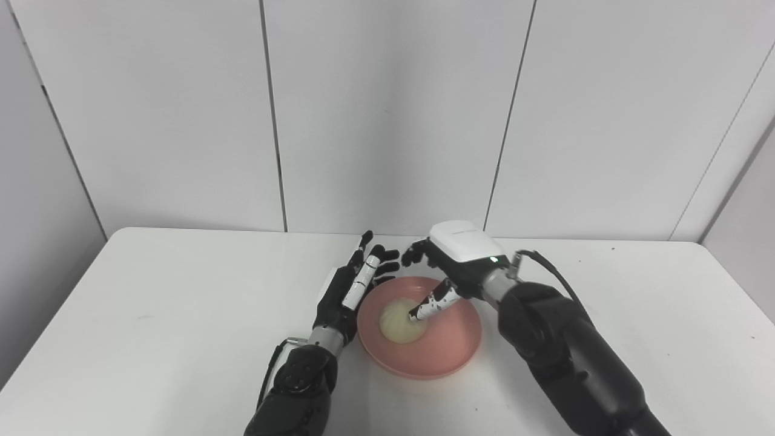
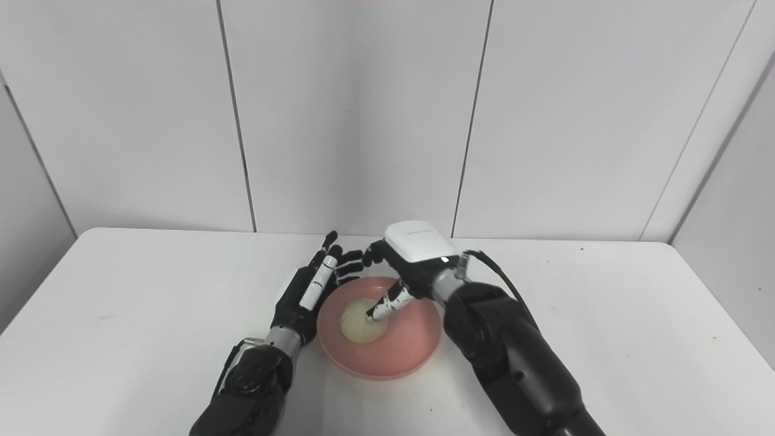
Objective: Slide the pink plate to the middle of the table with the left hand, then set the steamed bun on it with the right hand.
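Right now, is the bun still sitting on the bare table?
No, the steamed bun lies inside the pink plate, with the right hand just above it.

The plate (image 2: 387, 351) lies near the middle of the table (image 2: 121, 303), with the bun (image 2: 357, 327) on it. The right hand (image 2: 412, 260) hovers over the plate, its thumb touching the bun. The left hand (image 2: 309, 290) is stretched flat beside the plate's left rim.

Lab test bay — bare white table (image 1: 181, 290), panelled walls (image 1: 387, 109).
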